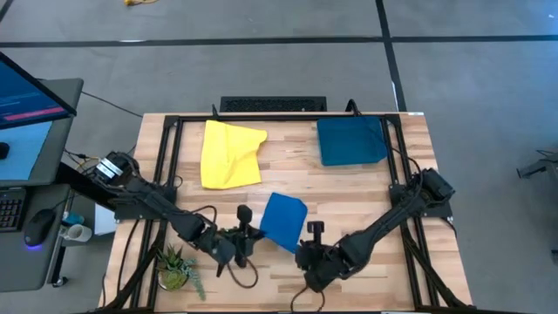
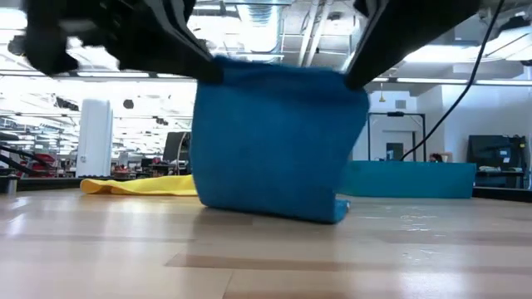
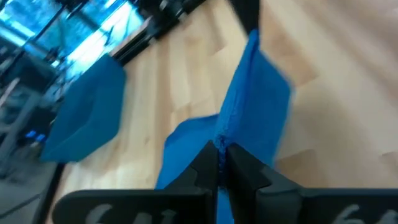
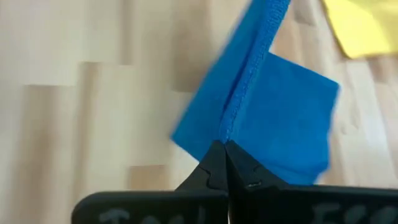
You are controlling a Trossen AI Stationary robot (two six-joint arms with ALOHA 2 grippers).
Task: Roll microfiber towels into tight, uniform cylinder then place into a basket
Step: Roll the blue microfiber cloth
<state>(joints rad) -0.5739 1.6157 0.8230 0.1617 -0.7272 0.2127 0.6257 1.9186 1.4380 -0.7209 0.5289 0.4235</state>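
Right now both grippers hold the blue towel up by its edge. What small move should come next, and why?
Probably lower it and spread it flat on the table. The left gripper and right gripper pinch the top edge of the blue towel, which hangs with only its bottom edge touching the wood. It is not rolled yet, so it seems too early for the basket.

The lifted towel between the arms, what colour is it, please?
Bright blue towel, clearest in the low view.

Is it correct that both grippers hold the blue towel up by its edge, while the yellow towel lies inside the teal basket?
Not quite. Both the left gripper and the right gripper are shut on the edge of the blue towel, but the yellow towel lies on the table beside the basket, not inside it. The high view shows this.
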